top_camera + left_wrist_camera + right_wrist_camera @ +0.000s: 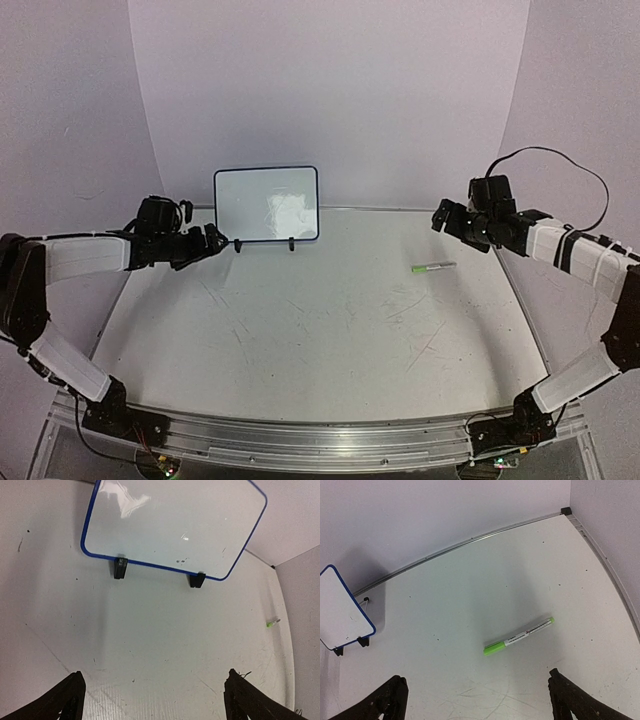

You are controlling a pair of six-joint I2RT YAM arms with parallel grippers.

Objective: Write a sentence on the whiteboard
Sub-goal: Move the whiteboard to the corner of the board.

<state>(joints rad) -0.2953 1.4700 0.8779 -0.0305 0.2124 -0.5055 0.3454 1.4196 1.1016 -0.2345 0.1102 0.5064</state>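
The whiteboard stands upright on two black feet at the back of the table, left of centre. Its face shows only glare and a few small specks; no sentence is in view on it. My left gripper hovers just left of the board's lower left corner, open and holding nothing. A green marker with its cap on lies flat on the table at the right. My right gripper hangs above and behind the marker, open and holding nothing. The board shows far left in the right wrist view.
Flat pale purple walls close off the back and both sides. The white tabletop is scuffed with scratches. A metal rail runs along the table's far edge. A black cable loops over the right arm.
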